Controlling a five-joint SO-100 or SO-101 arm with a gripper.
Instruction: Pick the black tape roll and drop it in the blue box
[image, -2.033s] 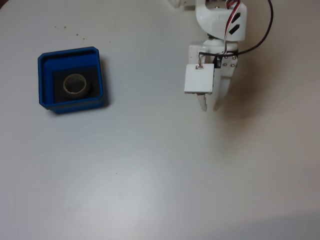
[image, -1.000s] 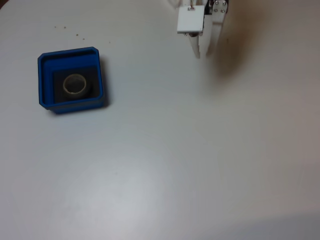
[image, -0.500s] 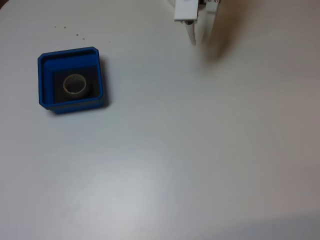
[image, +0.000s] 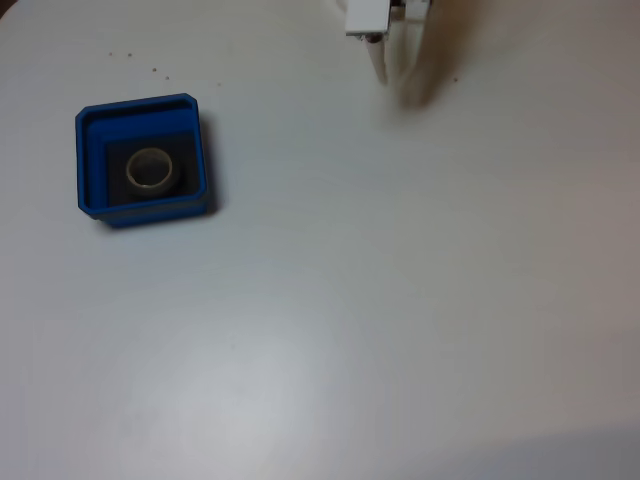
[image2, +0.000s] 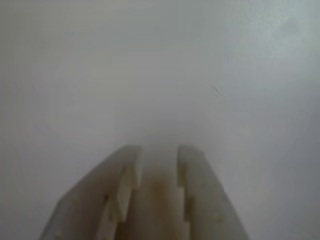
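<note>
We see a plain white table across the whole fixed view, evenly lit, with a soft sheen at lower left. A few tiny dark specks dot the upper left. A dim shadow falls near the top centre.

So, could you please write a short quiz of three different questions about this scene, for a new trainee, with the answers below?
1. True or false: the black tape roll lies inside the blue box.
2. Multiple choice: in the fixed view, the gripper is at the (a) top edge, (b) bottom edge, (c) left edge.
3. Fill in: in the wrist view, the gripper holds ____ between its fingers.

Key
1. True: it rests on the dark floor of the box.
2. (a), well to the right of the box.
3. Nothing: a narrow gap shows between the fingers, with bare table beyond.
</note>
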